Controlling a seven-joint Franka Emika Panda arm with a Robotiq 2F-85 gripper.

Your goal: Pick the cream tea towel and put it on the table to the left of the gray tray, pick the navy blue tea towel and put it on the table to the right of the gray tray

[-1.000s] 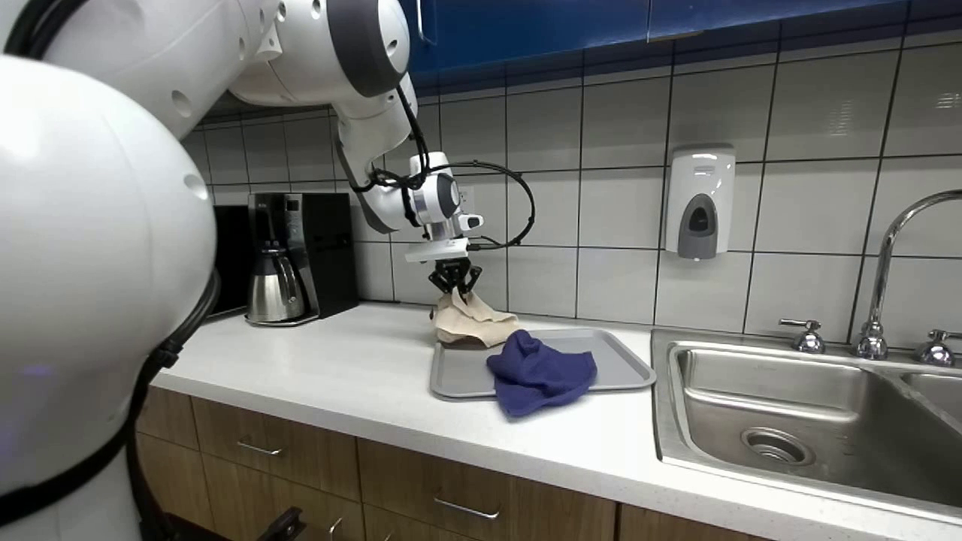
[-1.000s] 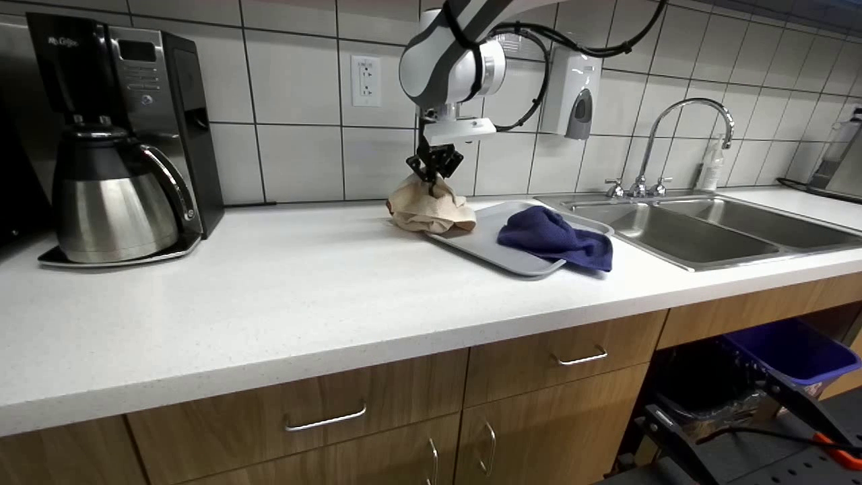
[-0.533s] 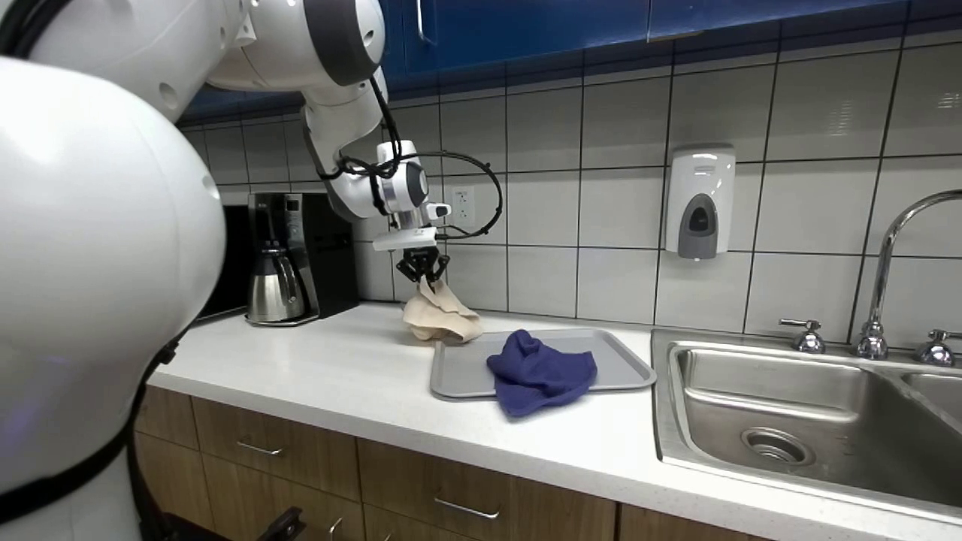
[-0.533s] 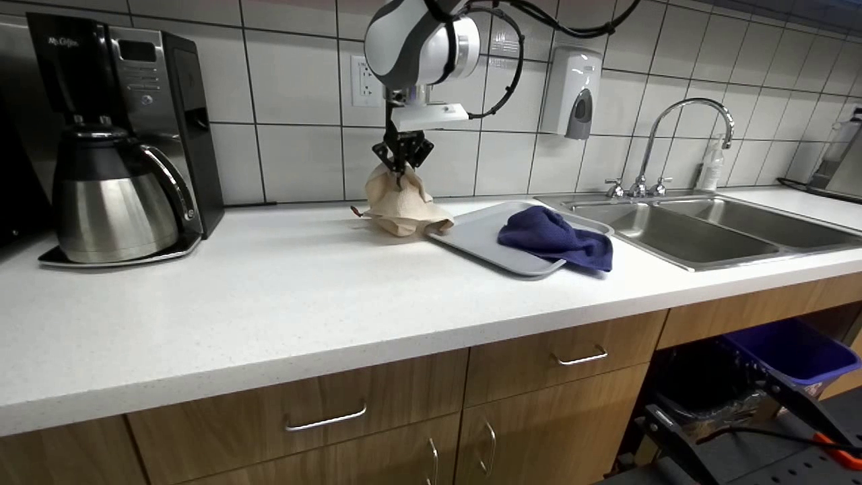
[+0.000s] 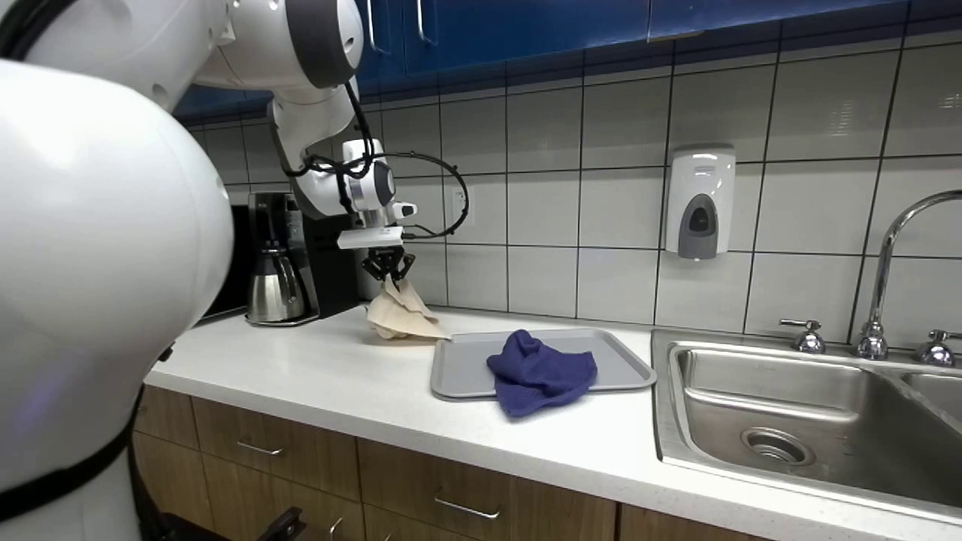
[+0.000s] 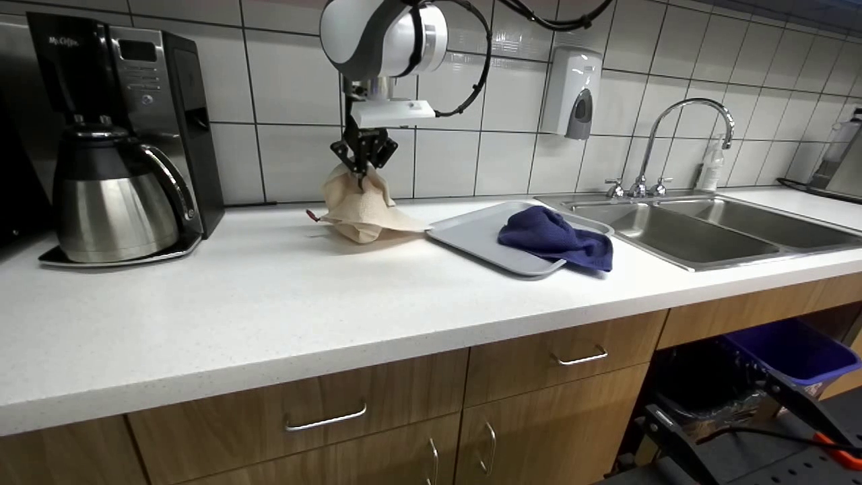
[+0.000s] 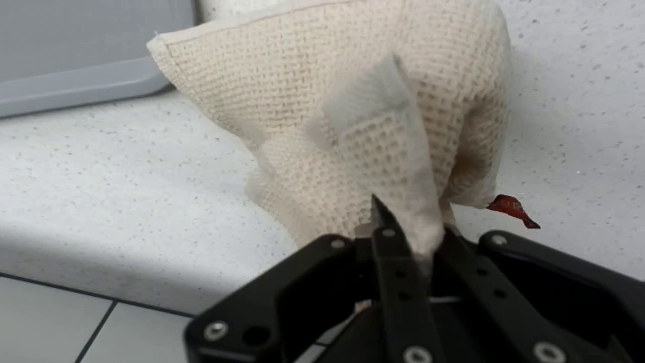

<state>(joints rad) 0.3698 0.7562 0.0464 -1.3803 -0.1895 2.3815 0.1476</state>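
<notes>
Stretching out, the white table (image 6: 256, 303) supports the gray tray (image 6: 477, 237), the navy blue tea towel (image 6: 553, 237) slumped across its rim. Left of them in both exterior views hangs the cream tea towel (image 6: 365, 210), clamped in the gripper (image 6: 361, 178), one corner at the tray's edge, its red tag (image 7: 509, 206) showing.

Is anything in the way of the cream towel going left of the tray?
Nothing visible blocks it, but one tip of the cream towel seems to reach the gray tray; the gripper holds the rest over the table.
</notes>
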